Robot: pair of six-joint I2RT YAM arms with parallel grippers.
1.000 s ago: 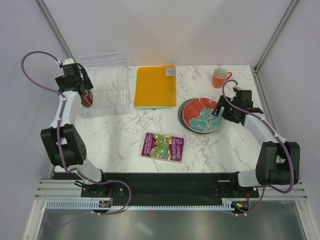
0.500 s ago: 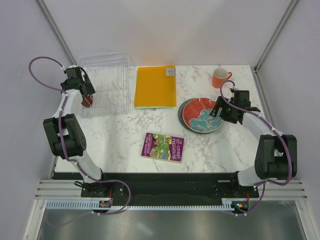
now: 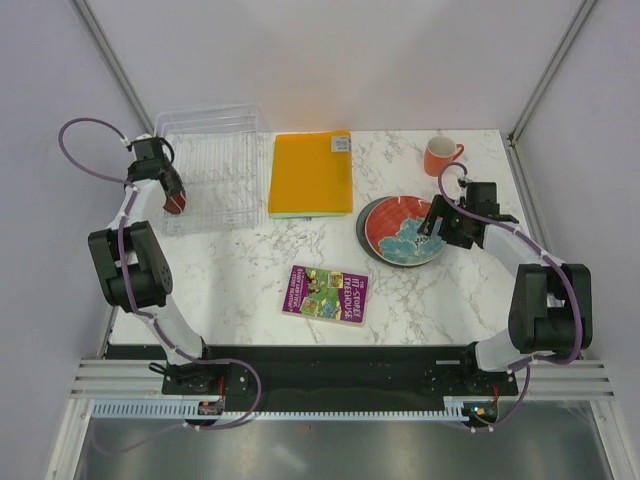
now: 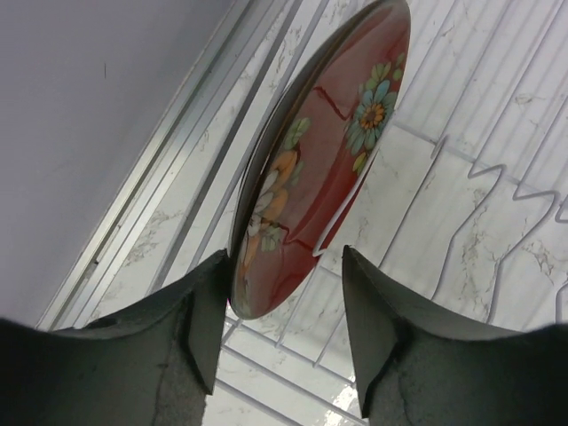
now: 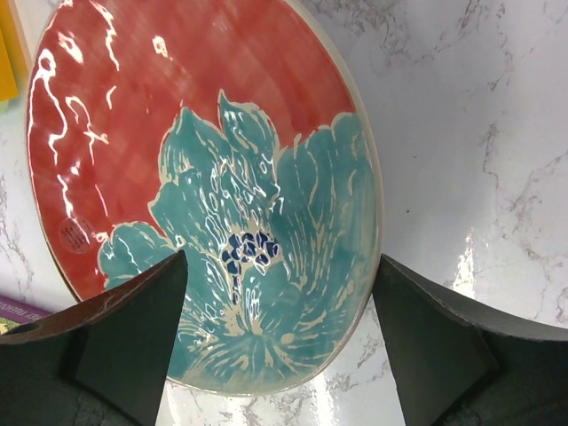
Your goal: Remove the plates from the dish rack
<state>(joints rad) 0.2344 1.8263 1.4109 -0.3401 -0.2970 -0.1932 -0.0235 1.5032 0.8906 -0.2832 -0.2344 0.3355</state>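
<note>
As rack point(image 3: 225, 165) holds plate point(image 4: 311, 169), left tool point(image 4: 284, 257) astride

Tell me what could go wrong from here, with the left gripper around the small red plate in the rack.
The small red plate stands tilted on edge between the fingers of the partly open left gripper, nearer to one; closing may push it sideways against the wire dividers.
Its glaze looks glossy, so it might slip when lifted.
The right gripper hangs open over the red and teal plate; a careless move down could knock it.
</note>
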